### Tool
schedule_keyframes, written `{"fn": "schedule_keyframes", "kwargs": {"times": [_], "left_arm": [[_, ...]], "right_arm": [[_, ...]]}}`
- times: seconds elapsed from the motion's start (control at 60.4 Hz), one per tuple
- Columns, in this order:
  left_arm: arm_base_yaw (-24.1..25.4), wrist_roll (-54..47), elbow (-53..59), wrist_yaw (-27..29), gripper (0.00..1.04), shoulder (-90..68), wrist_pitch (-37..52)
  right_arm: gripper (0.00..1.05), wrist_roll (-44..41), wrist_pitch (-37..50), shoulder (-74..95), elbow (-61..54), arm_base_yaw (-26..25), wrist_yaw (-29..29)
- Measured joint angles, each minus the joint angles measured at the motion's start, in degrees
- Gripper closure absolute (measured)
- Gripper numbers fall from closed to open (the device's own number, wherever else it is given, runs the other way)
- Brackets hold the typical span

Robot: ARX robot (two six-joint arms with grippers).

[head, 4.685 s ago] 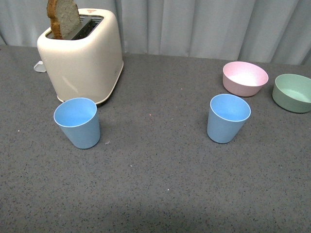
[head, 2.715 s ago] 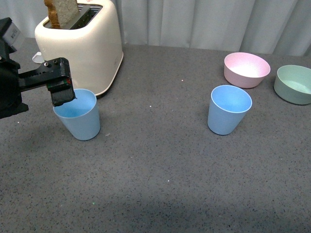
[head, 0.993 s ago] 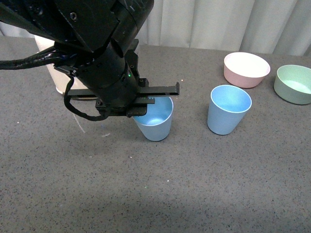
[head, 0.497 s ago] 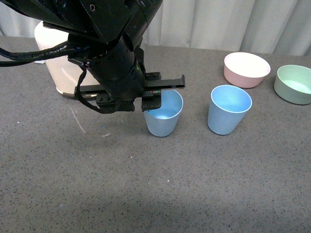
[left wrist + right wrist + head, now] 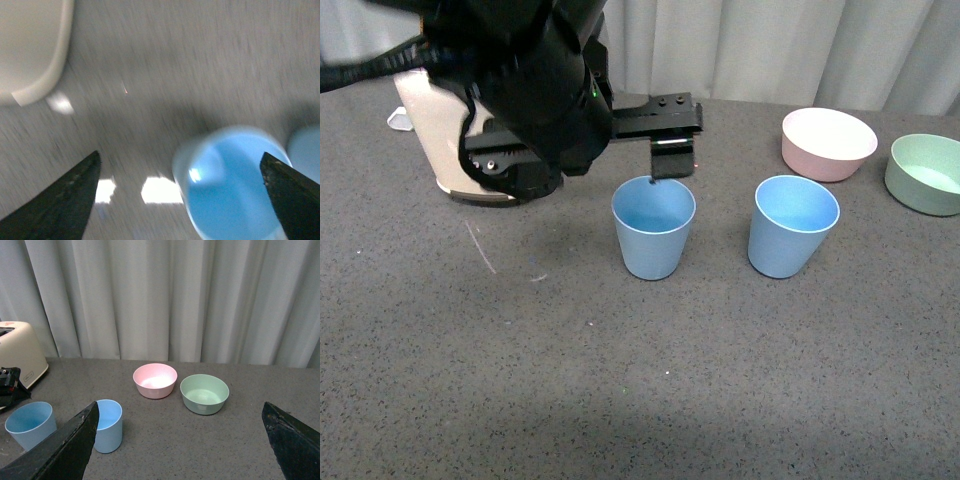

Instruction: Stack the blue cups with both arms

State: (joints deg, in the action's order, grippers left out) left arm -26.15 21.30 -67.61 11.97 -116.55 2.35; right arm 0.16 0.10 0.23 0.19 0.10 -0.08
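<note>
Two light-blue cups stand upright on the grey table, side by side and apart: the left cup (image 5: 653, 228) and the right cup (image 5: 792, 225). My left gripper (image 5: 674, 140) is open and hovers just above and behind the left cup's rim, holding nothing. In the blurred left wrist view the left gripper (image 5: 177, 197) has its fingers wide apart, with the left cup (image 5: 235, 190) below them. My right gripper (image 5: 180, 445) is open and empty, well back from both cups (image 5: 109, 425) (image 5: 30, 425); it is out of the front view.
A cream toaster (image 5: 430, 130) stands at the back left, mostly hidden by my left arm. A pink bowl (image 5: 828, 143) and a green bowl (image 5: 924, 175) sit at the back right. A grey curtain closes off the back.
My left arm carried the left cup rightward from beside the toaster, set it down next to the other cup, let go and rose above its rim.
</note>
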Motion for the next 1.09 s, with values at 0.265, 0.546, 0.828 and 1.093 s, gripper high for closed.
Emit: {"fn": "schedule_keyframes", "kwargs": {"times": [0.265, 0.546, 0.828, 1.093], "left_arm": [[6.5, -18.5, 33.5, 7.3, 0.57, 10.6, 66.9], [12.9, -20.4, 49.6, 0.9, 1.01, 25.0, 69.7], [17.6, -20.8, 57.7, -3.4, 1.01, 42.5, 61.2], [20.4, -20.8, 62.7, -6.5, 1.01, 54.2, 54.3]], "right_arm": [[0.1, 0.0, 0.0, 0.0, 0.0, 0.0, 0.1], [0.1, 0.0, 0.0, 0.0, 0.0, 0.0, 0.0], [0.1, 0.0, 0.0, 0.0, 0.0, 0.0, 0.0], [0.1, 0.0, 0.0, 0.0, 0.0, 0.0, 0.0]]}}
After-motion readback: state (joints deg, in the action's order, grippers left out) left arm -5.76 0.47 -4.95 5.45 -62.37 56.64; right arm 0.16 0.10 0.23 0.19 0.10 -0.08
